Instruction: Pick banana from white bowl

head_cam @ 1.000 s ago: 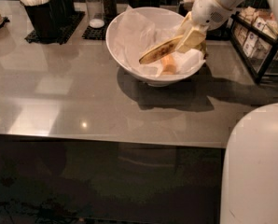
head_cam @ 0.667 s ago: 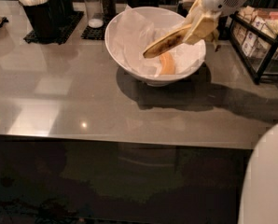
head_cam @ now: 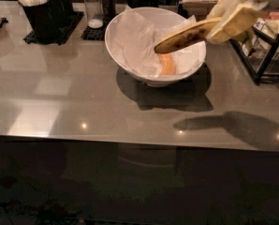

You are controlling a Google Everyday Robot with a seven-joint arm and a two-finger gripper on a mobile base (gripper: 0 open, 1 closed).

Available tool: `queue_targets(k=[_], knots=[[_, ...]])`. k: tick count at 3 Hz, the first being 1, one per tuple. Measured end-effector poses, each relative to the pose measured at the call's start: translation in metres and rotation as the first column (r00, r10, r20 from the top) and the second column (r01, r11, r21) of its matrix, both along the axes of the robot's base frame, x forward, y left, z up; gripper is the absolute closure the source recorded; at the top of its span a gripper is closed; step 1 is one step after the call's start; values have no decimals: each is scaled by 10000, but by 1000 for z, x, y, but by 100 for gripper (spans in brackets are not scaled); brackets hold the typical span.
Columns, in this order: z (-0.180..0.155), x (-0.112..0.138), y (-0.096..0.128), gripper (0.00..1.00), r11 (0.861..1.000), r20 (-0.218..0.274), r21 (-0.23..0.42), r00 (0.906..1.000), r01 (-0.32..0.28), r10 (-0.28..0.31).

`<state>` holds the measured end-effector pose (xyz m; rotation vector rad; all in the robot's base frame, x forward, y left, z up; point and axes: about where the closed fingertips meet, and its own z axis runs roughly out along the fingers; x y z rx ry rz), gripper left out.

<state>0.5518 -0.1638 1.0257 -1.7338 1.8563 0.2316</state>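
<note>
The banana point(head_cam: 186, 35) is yellow with brown-black streaks and hangs in the air above the right half of the white bowl point(head_cam: 130, 64), tip pointing down-left. My gripper point(head_cam: 231, 18) is at the upper right, shut on the banana's right end, with its pale fingers point(head_cam: 238, 22) wrapped around it. The bowl sits on the grey counter, lined with crinkled white paper point(head_cam: 135, 39). A small pale-orange piece point(head_cam: 166, 63) lies inside the bowl.
Black cutlery holders point(head_cam: 43, 11) and shakers point(head_cam: 97, 6) stand at the back left. A black wire rack point(head_cam: 266, 46) with packets stands at the right. The counter's front edge point(head_cam: 130, 139) runs across the middle.
My gripper has lifted the banana up and to the right, out of the bowl. The pale-orange piece stays in the bowl.
</note>
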Motion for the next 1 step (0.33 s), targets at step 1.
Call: queue_targets(k=[1], knots=[[-2, -2, -4, 100, 9999, -5, 60, 9999, 110, -110]])
